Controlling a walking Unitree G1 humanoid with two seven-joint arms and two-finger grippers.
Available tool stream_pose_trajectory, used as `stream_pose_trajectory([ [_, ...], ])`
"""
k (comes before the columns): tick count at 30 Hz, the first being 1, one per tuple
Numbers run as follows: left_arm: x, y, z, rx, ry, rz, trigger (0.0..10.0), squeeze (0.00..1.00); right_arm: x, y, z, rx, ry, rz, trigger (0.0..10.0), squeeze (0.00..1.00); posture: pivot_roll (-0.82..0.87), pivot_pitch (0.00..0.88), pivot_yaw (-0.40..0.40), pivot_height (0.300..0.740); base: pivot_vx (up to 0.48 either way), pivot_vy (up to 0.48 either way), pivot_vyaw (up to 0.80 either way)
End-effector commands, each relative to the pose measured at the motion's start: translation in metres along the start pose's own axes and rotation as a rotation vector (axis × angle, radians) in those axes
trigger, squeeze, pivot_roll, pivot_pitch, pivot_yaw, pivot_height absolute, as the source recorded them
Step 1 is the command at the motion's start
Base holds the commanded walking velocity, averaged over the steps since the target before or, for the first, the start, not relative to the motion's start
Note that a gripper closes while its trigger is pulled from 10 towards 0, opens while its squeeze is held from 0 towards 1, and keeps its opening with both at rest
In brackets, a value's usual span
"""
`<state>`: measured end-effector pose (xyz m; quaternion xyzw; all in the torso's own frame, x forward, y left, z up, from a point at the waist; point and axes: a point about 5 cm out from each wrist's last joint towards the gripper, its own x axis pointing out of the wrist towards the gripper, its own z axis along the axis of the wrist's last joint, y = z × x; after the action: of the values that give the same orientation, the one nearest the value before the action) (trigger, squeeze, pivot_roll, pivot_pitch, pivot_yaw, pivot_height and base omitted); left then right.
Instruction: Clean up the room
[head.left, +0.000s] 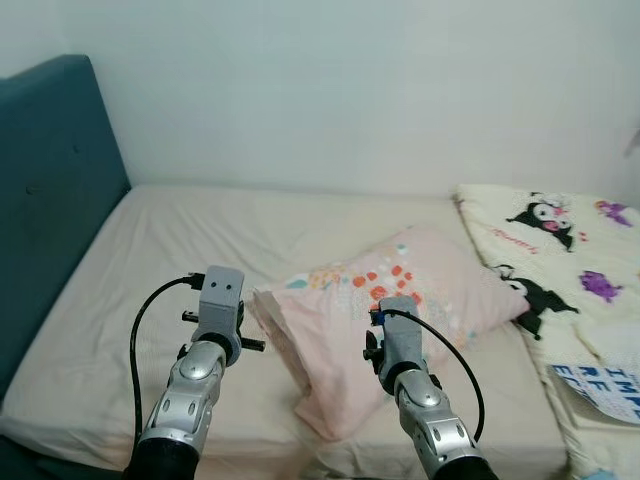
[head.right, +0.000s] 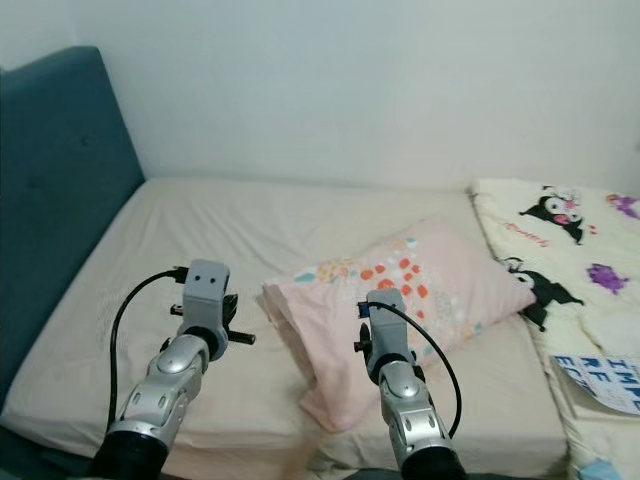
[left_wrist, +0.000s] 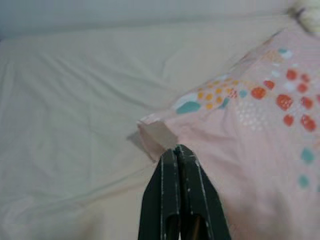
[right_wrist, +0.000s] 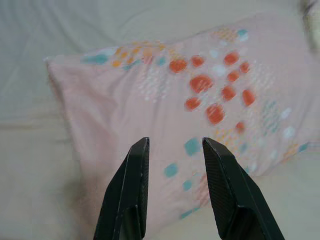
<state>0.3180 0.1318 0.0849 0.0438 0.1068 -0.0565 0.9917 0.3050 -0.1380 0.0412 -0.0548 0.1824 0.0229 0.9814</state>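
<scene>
A pale pink rectangular pillow printed with orange and teal dots (head.left: 400, 300) is seen lying askew across the cream-sheeted bed (head.left: 180, 250), its near corner hanging toward the bed's front edge. The left pincer (left_wrist: 178, 152) is pressed together, empty, just beside the pillow's folded corner; the right pincer (right_wrist: 172, 150) is held spread above the pillow's middle. A slip is judged likely if only loose cover fabric is pinched, and the pillow could be dragged off the front edge. Open sheet is offered between the pillow and the teal upholstered headboard (head.left: 50, 180); beyond the pillow, room is limited by the cream cartoon-print quilt (head.left: 560, 240).
</scene>
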Motion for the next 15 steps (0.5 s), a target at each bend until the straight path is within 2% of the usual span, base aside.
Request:
stream_pose_trajectory([
  [1, -0.0017, -0.0003, -0.0043, 0.005, 0.008, -0.015, 10.0, 0.0, -0.0001, 0.0013, -0.0013, 0.009, 0.006, 0.001, 10.0, 0.0, 0.0, 0.0, -0.067, 0.74, 0.0, 0.0, 0.0],
  [15, -0.002, -0.0015, -0.0048, 0.017, 0.005, -0.029, 10.0, 0.0, 0.0001, 0.004, -0.0015, 0.006, 0.006, 0.009, 10.0, 0.0, 0.0, 0.0, -0.064, 0.74, 0.0, 0.0, 0.0],
])
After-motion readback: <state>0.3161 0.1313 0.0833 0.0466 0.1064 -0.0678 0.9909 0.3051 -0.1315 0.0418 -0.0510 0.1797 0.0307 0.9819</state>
